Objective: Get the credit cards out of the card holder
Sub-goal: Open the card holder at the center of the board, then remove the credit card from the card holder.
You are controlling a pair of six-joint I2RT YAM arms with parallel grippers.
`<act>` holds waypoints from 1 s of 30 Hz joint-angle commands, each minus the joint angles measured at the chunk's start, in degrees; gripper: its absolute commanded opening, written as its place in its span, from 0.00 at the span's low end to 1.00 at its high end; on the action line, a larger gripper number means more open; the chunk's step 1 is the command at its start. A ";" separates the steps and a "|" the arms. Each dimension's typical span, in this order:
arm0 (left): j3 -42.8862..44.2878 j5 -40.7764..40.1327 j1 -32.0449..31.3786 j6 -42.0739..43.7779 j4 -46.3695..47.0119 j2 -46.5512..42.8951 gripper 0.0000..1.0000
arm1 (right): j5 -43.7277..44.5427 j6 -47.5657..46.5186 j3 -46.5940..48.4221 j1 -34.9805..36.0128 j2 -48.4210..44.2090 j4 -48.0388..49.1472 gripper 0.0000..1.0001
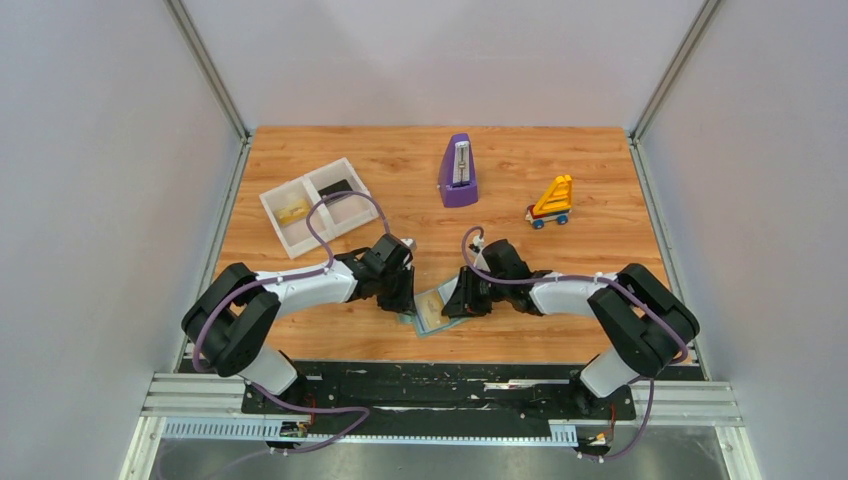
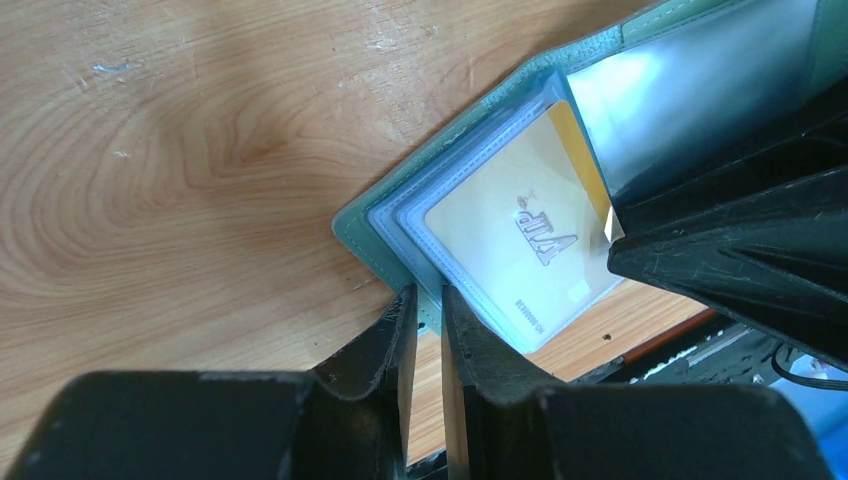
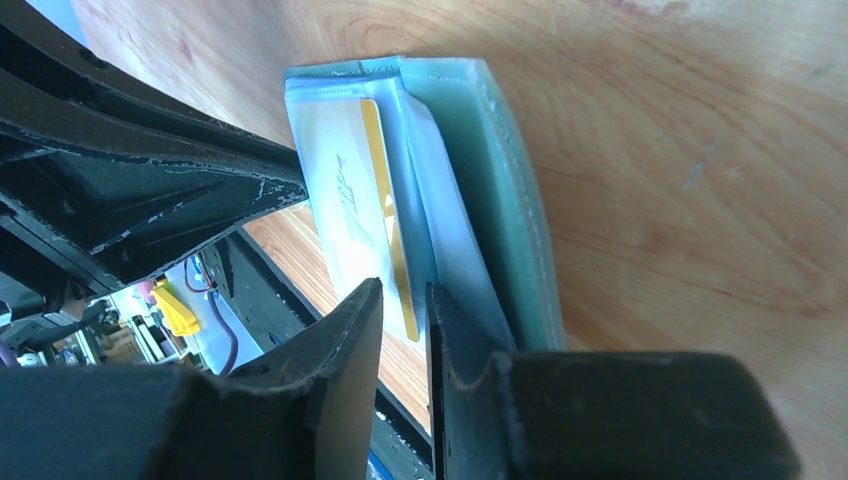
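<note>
Progress looks partial: the pale teal-blue bifold card holder (image 2: 360,228) lies open on the wooden table (image 1: 380,150), close to its near edge and midway between the two arms. One cream plastic card with a gold stripe (image 2: 510,240) is inside its front clear pocket. Far to the left, well apart, the white two-compartment tray (image 1: 278,225) holds a yellowish card (image 1: 293,212) in one compartment and a dark card (image 1: 338,187) in the other, so two cards seem to be out and one left. The left gripper (image 2: 428,300) has its jaws nearly together, pinching the holder's near corner. The right gripper (image 3: 403,290) is wider open, still closing on the edge of the front pocket where the card sits; whether it will have the card itself or only the plastic I cannot tell. Room is tight: the grippers stand nose to nose over the holder, and the table's near edge lies just beside it. The free wood lies on the far side, short of the purple metronome (image 1: 458,172) and the yellow toy car (image 1: 551,203) to the right.
</note>
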 commanded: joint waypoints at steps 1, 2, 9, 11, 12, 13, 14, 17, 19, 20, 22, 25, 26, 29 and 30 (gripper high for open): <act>-0.23 -4.92 0.03 1.11 -0.83 0.49 0.23 | -0.13 0.81 -1.38 -0.03 0.72 4.52 0.23; -0.24 -4.91 0.07 1.17 -0.83 0.35 0.23 | -0.55 1.17 -1.60 -0.03 0.69 5.22 0.22; 0.37 -5.73 0.09 2.21 -1.70 -0.03 0.22 | -1.97 1.20 -2.70 -0.09 -1.32 6.38 0.00; 0.76 -7.13 0.11 2.83 -2.75 -0.10 0.22 | -1.18 1.28 -3.60 -0.13 -2.65 5.75 0.00; 0.78 -7.60 0.22 3.01 -2.93 -0.13 0.22 | -1.29 1.36 -4.02 -0.18 -3.35 5.55 0.00; 0.74 -7.97 0.30 3.04 -3.17 -0.33 0.22 | -1.68 1.37 -4.43 -0.32 -4.49 5.52 0.00; 0.73 -7.89 0.47 3.07 -3.23 -0.42 0.22 | -1.97 1.29 -4.73 -0.29 -5.44 5.48 0.00; 0.69 -7.56 0.55 3.28 -3.26 -0.75 0.23 | -1.37 1.18 -5.41 -0.38 -8.01 4.42 0.00; 0.87 -7.46 0.55 3.21 -3.47 -0.77 0.23 | -1.07 1.74 -6.27 -0.39 -9.25 4.56 0.00; 1.22 -7.28 0.53 2.85 -4.04 -0.78 0.23 | -0.94 2.34 -6.66 -0.40 -9.69 4.63 0.00; 2.04 -6.01 0.50 2.27 -4.91 -1.13 0.23 | -0.91 3.09 -7.42 -0.35 -10.30 4.49 0.00; 3.27 -3.21 0.54 1.68 -5.82 -2.33 0.27 | -0.90 2.96 -7.39 -0.40 -11.15 3.32 0.00; 4.00 -2.78 0.55 1.41 -6.31 -3.19 0.27 | -0.83 2.64 -7.17 -0.39 -11.44 2.73 0.01; 5.20 -0.71 0.52 1.18 -6.78 -4.96 0.30 | -0.81 1.93 -5.63 -0.46 -12.12 1.21 0.12; 5.51 -0.26 0.53 1.09 -6.53 -5.60 0.30 | -0.86 1.82 -5.02 -0.47 -12.27 0.95 0.14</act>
